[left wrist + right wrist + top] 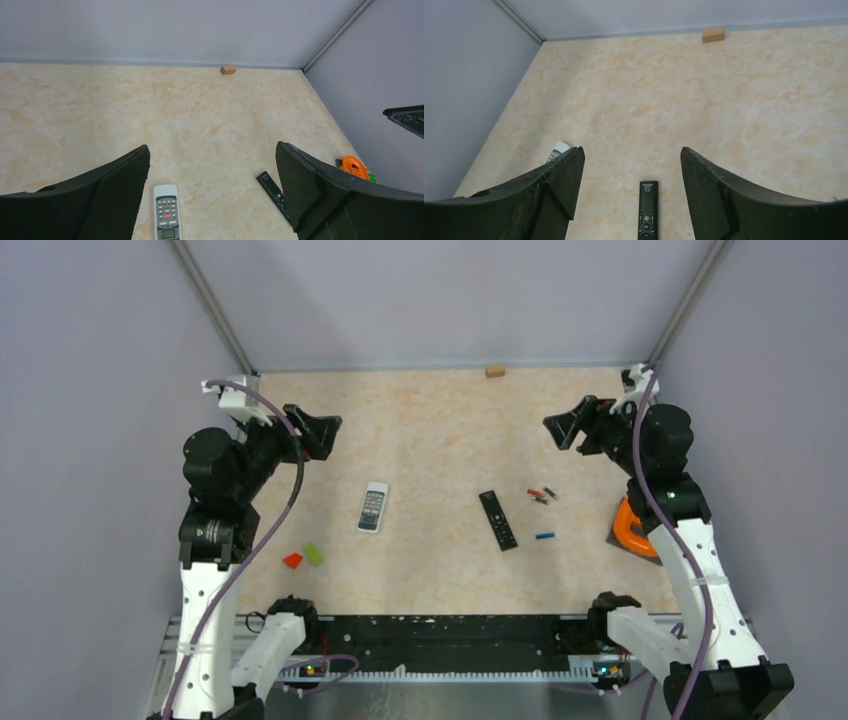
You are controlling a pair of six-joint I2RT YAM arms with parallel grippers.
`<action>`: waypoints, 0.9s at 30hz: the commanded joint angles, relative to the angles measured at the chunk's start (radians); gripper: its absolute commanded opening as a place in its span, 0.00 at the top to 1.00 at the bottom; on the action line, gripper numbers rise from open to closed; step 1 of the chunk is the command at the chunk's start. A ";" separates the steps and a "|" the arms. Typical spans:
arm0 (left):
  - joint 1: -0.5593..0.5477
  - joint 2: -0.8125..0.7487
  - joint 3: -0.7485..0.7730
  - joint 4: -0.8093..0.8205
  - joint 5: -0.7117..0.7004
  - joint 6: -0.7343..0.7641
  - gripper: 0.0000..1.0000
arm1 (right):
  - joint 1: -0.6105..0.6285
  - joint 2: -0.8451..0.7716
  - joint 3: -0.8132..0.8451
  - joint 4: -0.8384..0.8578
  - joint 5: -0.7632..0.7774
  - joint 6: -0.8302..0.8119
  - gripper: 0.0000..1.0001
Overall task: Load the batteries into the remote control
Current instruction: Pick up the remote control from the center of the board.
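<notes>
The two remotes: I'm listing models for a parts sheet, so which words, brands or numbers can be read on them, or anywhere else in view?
Nothing reads clearly enough to quote.
black remote: a small pale mark near its top end, too blurred to read.
white remote: button markings and a small display, too small to read.
sticker on the left arm: a pale emblem, unreadable.

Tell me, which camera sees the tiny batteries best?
The top external view: the batteries lie in the open beside the black remote, small but unblocked. Neither wrist view shows them at all.
</notes>
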 commanded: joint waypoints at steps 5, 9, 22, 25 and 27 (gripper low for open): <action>0.003 -0.064 -0.110 0.126 0.008 -0.046 0.01 | 0.107 -0.012 -0.105 0.048 -0.060 0.015 0.14; 0.002 -0.102 -0.191 0.196 0.035 -0.076 0.01 | 0.237 0.004 -0.164 0.041 0.046 0.032 0.09; -0.003 0.010 -0.273 0.463 0.186 -0.274 0.01 | 0.655 0.381 -0.124 -0.152 0.630 0.134 0.17; -0.005 0.000 -0.298 0.466 0.177 -0.280 0.01 | 0.695 0.437 -0.129 -0.185 0.691 0.169 0.17; -0.005 -0.006 -0.309 0.455 0.160 -0.271 0.01 | 0.695 0.453 -0.155 -0.179 0.666 0.177 0.17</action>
